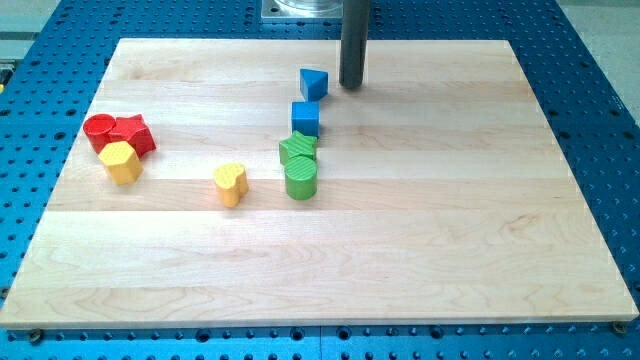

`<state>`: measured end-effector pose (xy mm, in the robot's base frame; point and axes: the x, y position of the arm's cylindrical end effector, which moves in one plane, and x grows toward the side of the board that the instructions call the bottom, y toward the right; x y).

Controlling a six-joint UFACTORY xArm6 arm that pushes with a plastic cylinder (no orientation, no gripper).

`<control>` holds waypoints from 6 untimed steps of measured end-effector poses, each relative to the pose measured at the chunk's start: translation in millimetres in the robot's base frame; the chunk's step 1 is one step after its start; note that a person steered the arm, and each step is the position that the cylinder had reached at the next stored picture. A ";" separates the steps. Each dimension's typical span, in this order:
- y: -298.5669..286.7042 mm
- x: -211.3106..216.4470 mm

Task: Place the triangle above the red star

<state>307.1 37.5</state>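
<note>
The blue triangle (314, 83) lies near the view's top centre of the wooden board (450, 230). My tip (351, 86) rests on the board just to the right of the triangle, a small gap apart. The red star (133, 133) sits at the view's left, touching a red cylinder (99, 130) on its left and a yellow hexagon (121, 162) below it.
A blue cube (306, 118) sits just below the triangle. A green star (298, 149) and a green cylinder (301, 177) stand below the cube. A yellow heart (231, 184) lies left of the green cylinder. The arm's metal base (300, 10) is at the top edge.
</note>
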 end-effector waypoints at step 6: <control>-229.0 55.9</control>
